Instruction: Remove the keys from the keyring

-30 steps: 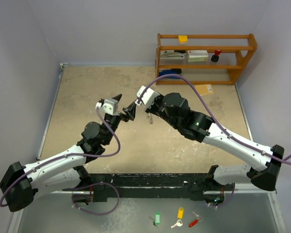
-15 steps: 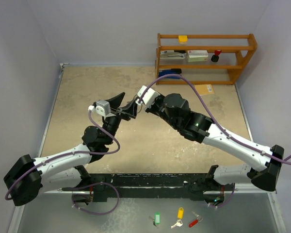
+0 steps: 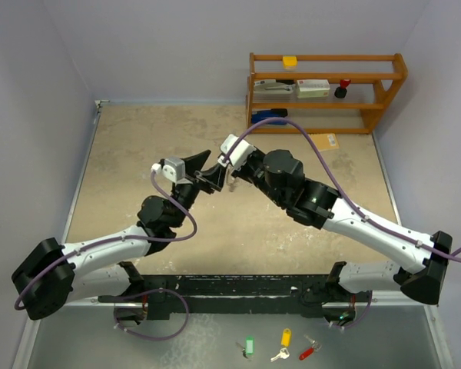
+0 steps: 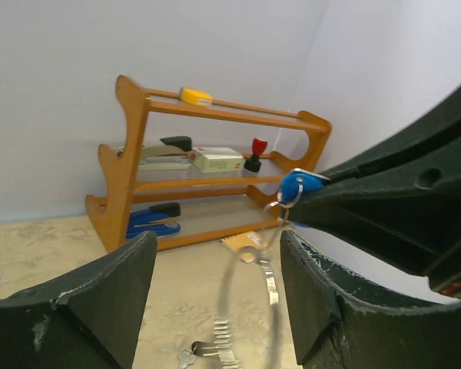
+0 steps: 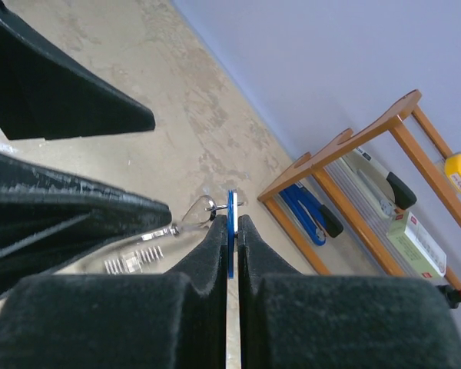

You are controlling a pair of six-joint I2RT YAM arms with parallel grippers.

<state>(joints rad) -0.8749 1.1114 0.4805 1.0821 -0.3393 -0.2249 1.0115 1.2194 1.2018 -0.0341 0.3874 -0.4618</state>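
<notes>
From above, the left gripper [image 3: 202, 171] and right gripper [image 3: 227, 171] only looked tip to tip over the table [image 3: 138, 146], but the wrist views showed the right one clamped on the blue key [image 5: 230, 211], the keyring [image 4: 224, 283] dangling below, the left one's jaws parted.

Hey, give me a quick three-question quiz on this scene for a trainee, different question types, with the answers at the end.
1. True or false: the right tool is shut on the blue-headed key.
2. The left tool is: A) open, B) shut and empty, C) out of view.
3. Fill in: the yellow block lies on the wooden rack's ___ shelf.
Key: 1 true; 2 A; 3 top.
</notes>
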